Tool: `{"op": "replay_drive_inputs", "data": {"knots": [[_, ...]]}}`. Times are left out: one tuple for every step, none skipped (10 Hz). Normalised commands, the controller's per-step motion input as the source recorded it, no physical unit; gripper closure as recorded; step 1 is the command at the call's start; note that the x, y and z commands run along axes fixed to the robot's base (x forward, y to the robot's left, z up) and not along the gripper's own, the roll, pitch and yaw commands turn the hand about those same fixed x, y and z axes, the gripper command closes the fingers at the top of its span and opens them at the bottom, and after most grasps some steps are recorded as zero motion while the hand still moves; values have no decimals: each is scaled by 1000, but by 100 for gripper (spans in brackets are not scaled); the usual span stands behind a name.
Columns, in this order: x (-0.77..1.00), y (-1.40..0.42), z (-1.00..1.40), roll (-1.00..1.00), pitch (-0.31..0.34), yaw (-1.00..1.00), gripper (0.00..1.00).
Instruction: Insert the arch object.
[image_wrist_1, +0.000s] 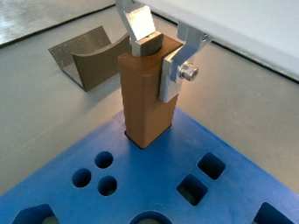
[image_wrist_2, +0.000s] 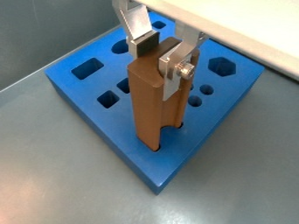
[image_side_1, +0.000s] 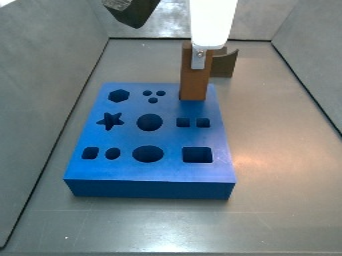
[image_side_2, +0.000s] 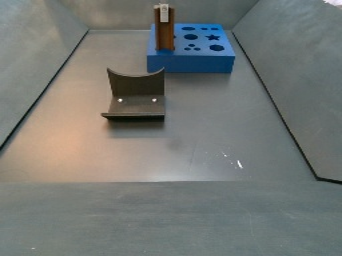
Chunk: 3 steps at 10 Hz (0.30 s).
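The arch object (image_wrist_1: 149, 96) is a tall brown bar standing upright with its lower end in a slot near a corner of the blue board (image_wrist_1: 233, 188). It shows in both wrist views (image_wrist_2: 155, 105) and both side views (image_side_1: 194, 88) (image_side_2: 162, 28). My gripper (image_wrist_1: 160, 63) is at the bar's top, with one silver finger on each side of its notched upper end, shut on it. The gripper also shows in a wrist view (image_wrist_2: 162, 66) and a side view (image_side_1: 201, 55). The bar's foot inside the slot is hidden.
The blue board (image_side_1: 147, 165) has several empty holes: a star, a hexagon, circles and squares. The dark fixture (image_side_2: 134, 95) stands on the grey floor away from the board, and also shows in a wrist view (image_wrist_1: 87, 54). Grey walls enclose the floor.
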Motion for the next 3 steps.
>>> {"op": "replay_drive_inputs", "data": {"knots": [[0, 0, -240, -81, 0, -60, 100], [29, 3, 0, -7, 0, 0, 100], [0, 0, 0, 0, 0, 0, 100]]}}
